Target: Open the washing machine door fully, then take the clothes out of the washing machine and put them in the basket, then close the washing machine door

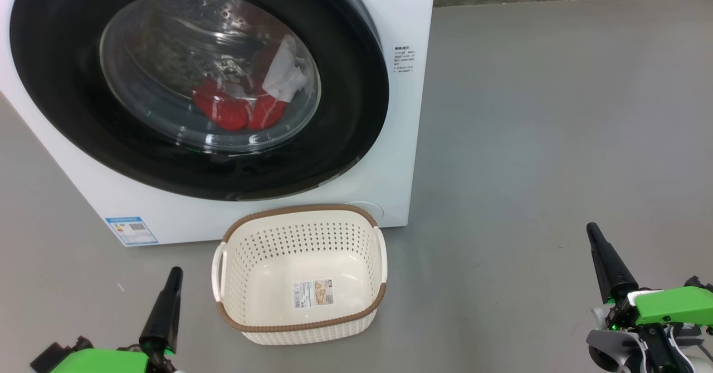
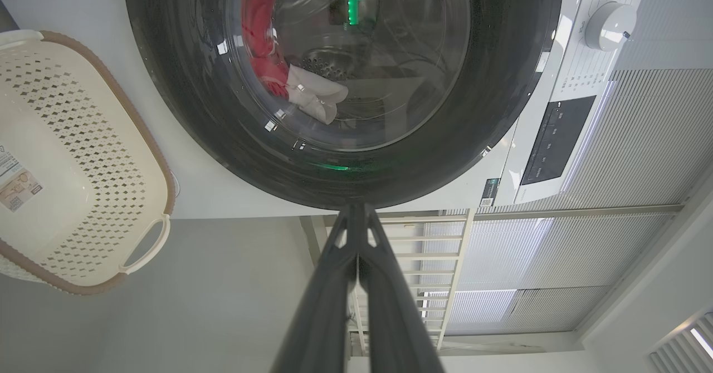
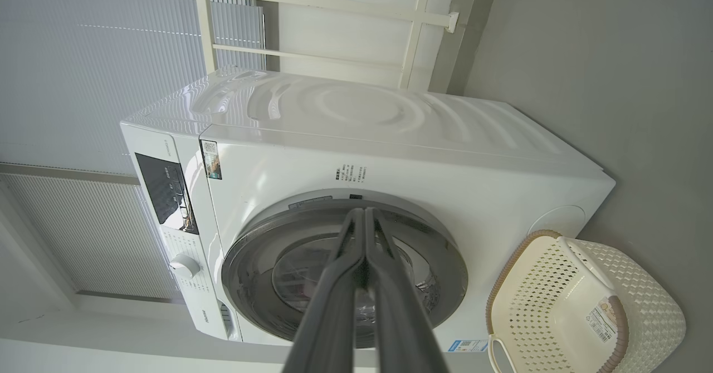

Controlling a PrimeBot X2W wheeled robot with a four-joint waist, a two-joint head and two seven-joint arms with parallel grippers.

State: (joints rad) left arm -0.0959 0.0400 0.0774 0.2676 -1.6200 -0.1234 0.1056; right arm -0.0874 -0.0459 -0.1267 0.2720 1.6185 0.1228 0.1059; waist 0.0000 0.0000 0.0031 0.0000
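The white washing machine (image 1: 401,111) stands ahead with its round black door (image 1: 72,128) closed flat against its front. Through the glass window I see red and white clothes (image 1: 245,97) lying in the steel drum. The cream basket (image 1: 267,250) sits on the floor just in front of the machine, with nothing in it but its paper label. My left gripper (image 1: 174,275) is low at the left, shut, left of the basket. My right gripper (image 1: 593,231) is low at the right, shut, well clear of the machine. In the wrist views the fingers (image 2: 356,234) (image 3: 362,234) are pressed together, pointing at the door (image 2: 184,106) (image 3: 445,284).
Grey floor (image 1: 557,139) spreads wide to the right of the machine. A blue label (image 1: 131,230) marks the machine's lower left front. A control panel and dial (image 3: 184,264) sit on the machine's top front. Blinds and a white frame (image 3: 312,5) stand behind it.
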